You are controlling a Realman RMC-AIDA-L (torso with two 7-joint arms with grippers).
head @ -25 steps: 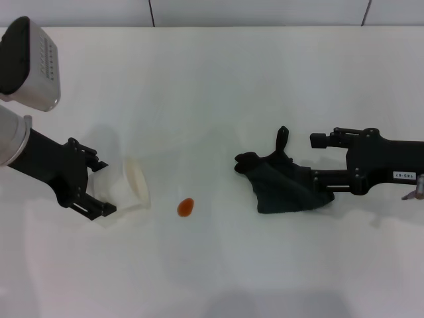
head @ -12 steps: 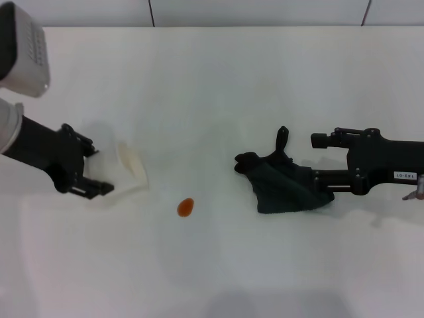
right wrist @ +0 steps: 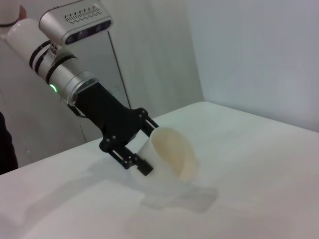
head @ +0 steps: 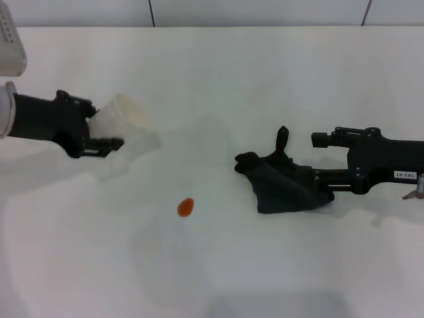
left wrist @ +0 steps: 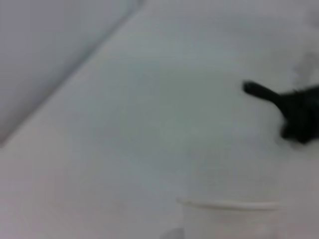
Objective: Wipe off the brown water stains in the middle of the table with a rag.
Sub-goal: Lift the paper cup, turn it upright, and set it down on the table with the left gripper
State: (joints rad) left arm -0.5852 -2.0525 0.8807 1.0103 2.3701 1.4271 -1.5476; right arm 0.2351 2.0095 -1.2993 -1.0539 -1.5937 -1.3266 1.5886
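The rag (head: 286, 187) lay bunched on the table (head: 218, 73), long axis across it, loop tab pointing away, its right end near the open right gripper (head: 319, 187), while the left gripper (head: 99, 132) clasped a tipped white cup (head: 129, 124) left of the brown water stain (head: 185, 207).

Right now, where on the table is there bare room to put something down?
The table is bare along the far edge, across the near edge below the brown water stain, and between the stain and the rag. The left gripper holds a white cup at far left; the right gripper is open near the rag.
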